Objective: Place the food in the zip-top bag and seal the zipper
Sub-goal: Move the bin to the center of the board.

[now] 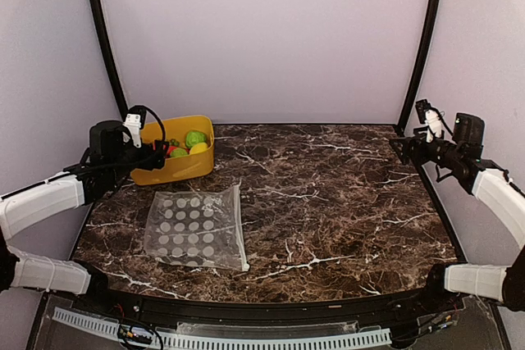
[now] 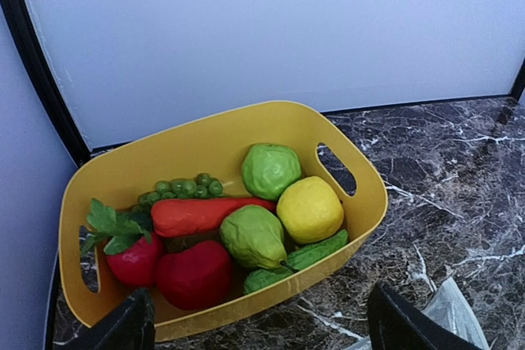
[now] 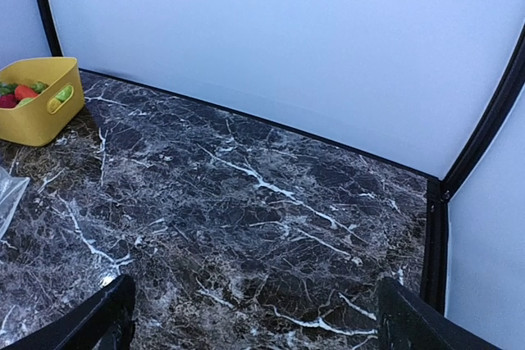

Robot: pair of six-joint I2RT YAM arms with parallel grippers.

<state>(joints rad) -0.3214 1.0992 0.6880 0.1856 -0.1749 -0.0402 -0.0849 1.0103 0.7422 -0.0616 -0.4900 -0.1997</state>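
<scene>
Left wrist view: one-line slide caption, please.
Open left gripper faces a yellow plastic bin of toy food, including a yellow lemon and green grapes, on the dark marble table.

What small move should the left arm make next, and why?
Probably lower the open left gripper into the yellow bin over the lemon, which sits on top. All the food is in the bin, the zip-top bag lies flat and empty, and the gripper hovers at the bin's near wall holding nothing.

Left claw (image 1: pixel 157 154) and right claw (image 1: pixel 404 147) both gape wide, pointing inward
</scene>
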